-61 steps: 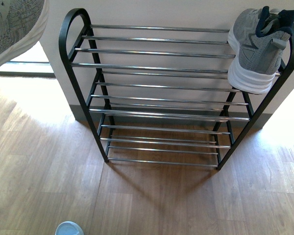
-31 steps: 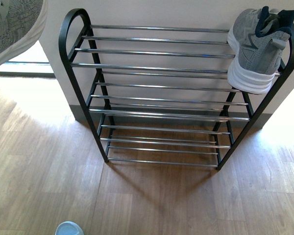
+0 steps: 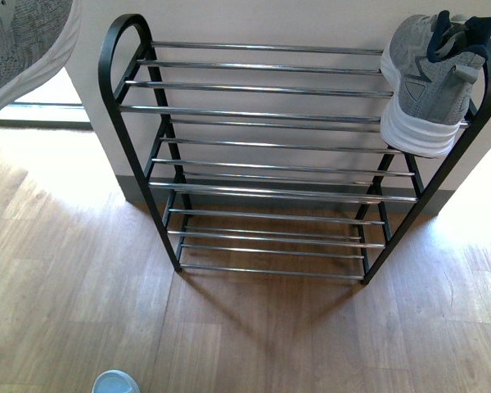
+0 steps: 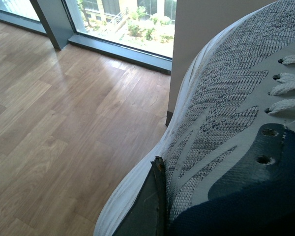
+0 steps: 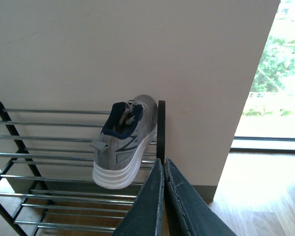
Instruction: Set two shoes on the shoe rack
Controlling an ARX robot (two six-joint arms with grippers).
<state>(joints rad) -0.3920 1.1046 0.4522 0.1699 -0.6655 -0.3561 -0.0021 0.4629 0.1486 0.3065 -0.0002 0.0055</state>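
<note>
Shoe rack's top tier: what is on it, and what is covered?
One grey sneaker at the right end, heel outward; it covers part of the chrome bars beneath it. The other sneaker is not on this tier.

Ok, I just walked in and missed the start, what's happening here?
One grey sneaker already sits at the right end of the top shelf of the shoe rack. The left gripper holds the second sneaker up, left of the rack. The right gripper is shut and empty.
</note>
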